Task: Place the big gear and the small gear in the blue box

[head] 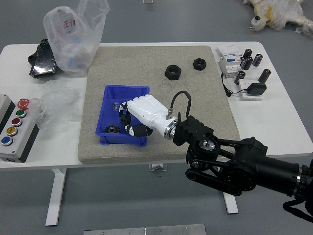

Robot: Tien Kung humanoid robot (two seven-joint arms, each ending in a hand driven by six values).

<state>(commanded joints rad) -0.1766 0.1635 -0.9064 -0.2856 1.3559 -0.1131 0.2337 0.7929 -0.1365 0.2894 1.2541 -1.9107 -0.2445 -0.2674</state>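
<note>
Head view, right hand (147,113): reaching in over the right wall of the blue box (122,89), black end pointing down into the interior. Grip: cannot tell whether open or closed; small gear at the fingertips.

Head view, black toothed gear (112,129): on the box floor, toward the near left corner. Big or small of the pair: the big one. Second dark piece (116,106): on the box floor, farther in, beside the hand; too small to name with confidence, but not the other gear.

Head view, surroundings: black hex nut (172,72) and black ring (199,64), both on the grey mat (128,63), beyond the box and outside it. Mat spread on the white worktop (281,132).

Step in hand, by judgement: a release into the box, then a clearing of the hand. For a release: low, near the floor, well inside the right wall, away from the toothed gear, to avoid stacking or a roll on its teeth. Height of drop: minimal, to spare a bounce. For a clearing: straight up first, then sideways, with care for the right rim and near wall; a low sideways sweep liable to drag the box across the mat or knock the pieces inside. Final check: both gears flat on the floor, before any withdrawal.
</note>
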